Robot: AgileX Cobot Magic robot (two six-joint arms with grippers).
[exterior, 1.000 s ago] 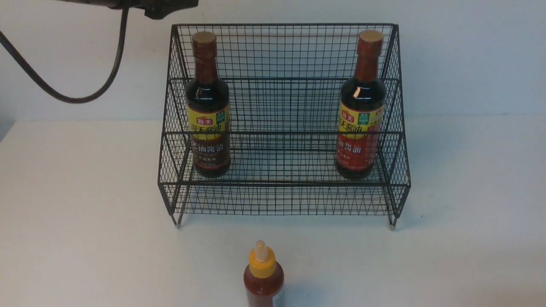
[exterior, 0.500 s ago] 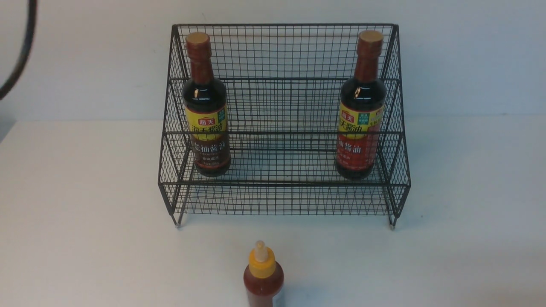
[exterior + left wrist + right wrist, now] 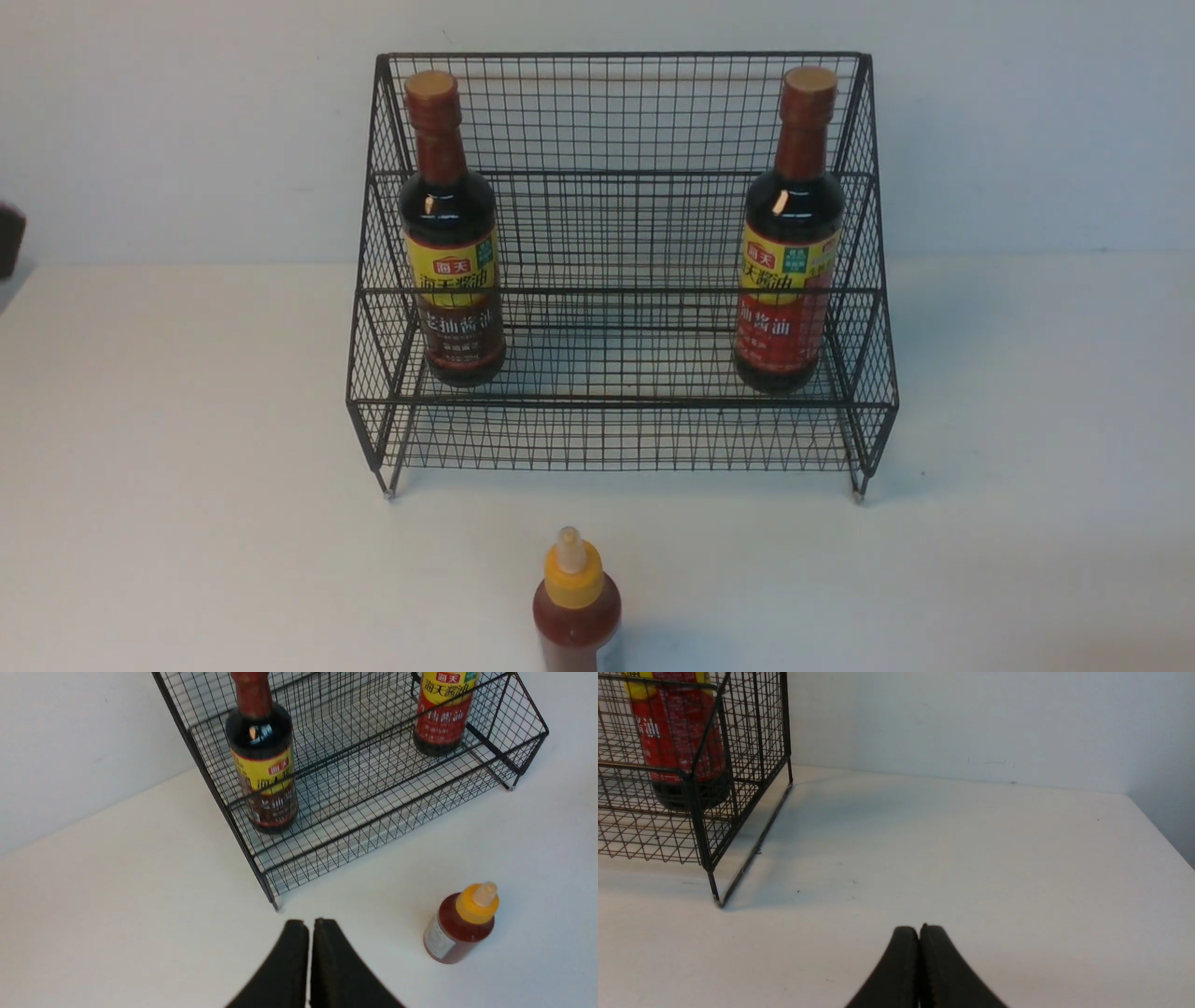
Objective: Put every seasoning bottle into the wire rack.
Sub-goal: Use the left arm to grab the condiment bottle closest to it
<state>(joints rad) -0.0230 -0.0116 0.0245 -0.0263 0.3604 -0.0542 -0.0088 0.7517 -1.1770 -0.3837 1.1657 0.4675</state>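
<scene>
Bottom centre of the left wrist view: the left gripper (image 3: 308,924) shows as two matte black fingers (image 3: 289,966), broad at the frame's lower edge and curving inward to rounded tips, with only a hairline seam between them. Bottom centre of the right wrist view: the right gripper (image 3: 919,927) has the same pair of smooth black, horn-shaped fingers (image 3: 896,970), a faint toothed texture visible along the inner edge of one. At the far left edge of the front view, a small dark block (image 3: 7,241) with a reddish tinge is too cropped and blurred to identify.
</scene>
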